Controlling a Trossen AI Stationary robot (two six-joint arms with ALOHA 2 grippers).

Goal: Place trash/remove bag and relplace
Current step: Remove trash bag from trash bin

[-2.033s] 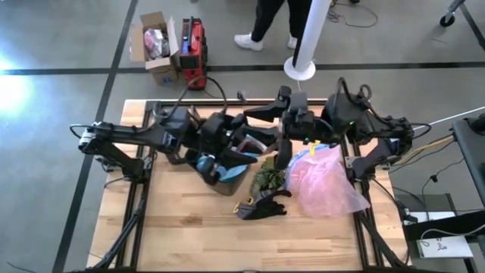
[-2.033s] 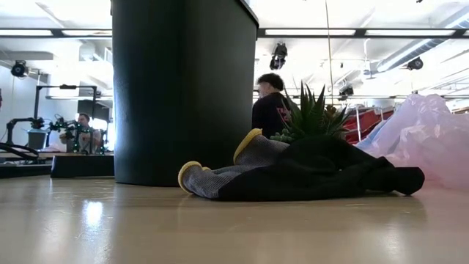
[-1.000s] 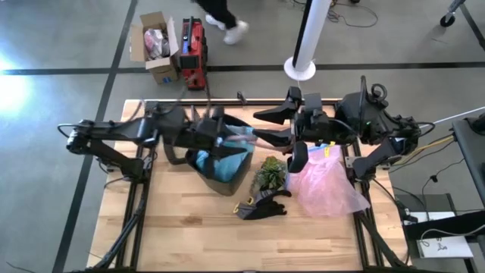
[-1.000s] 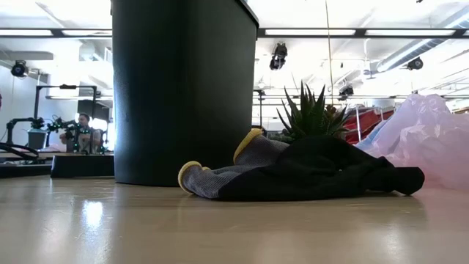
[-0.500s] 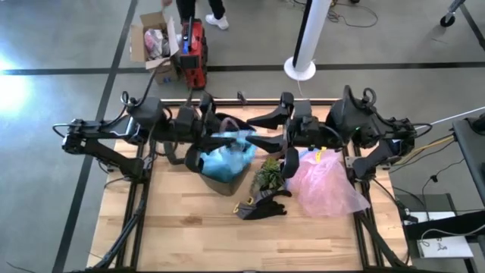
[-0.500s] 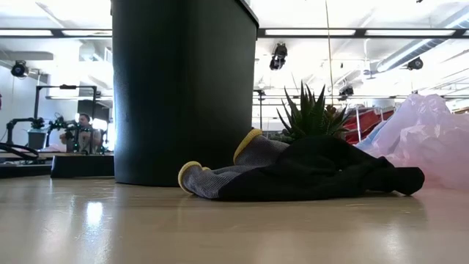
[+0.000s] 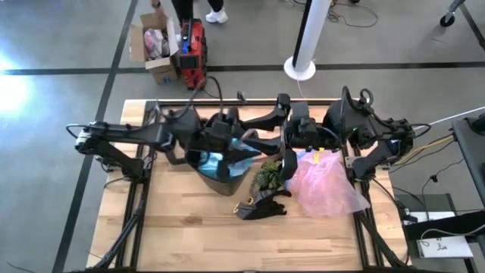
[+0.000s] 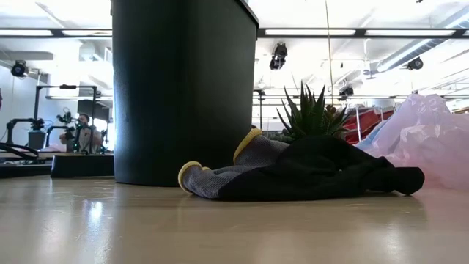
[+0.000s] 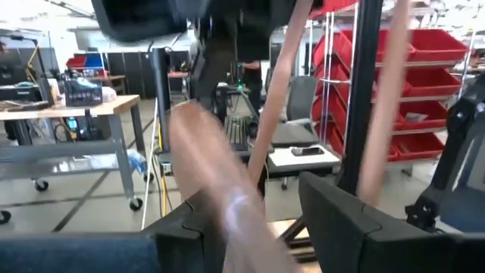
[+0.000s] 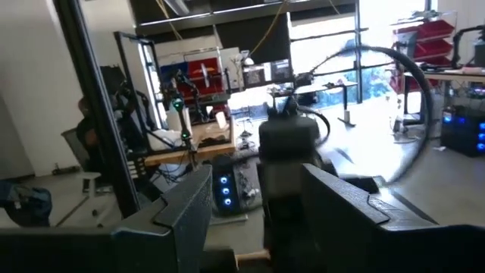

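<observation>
Both over the black bin (image 7: pixel 222 171) to work the teal bag (image 7: pixel 227 155) free: left claw (image 7: pixel 236 142) at its mouth, right claw (image 7: pixel 267 140) just beside, with no telling either's grip.

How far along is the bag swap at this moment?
Early to midway. The teal bag sits in the black bin, bunched at its mouth, with the left gripper over it. The right gripper is beside it, by the bin's mouth; the pink bag lies loose on the table. Removal and relining remain.
</observation>
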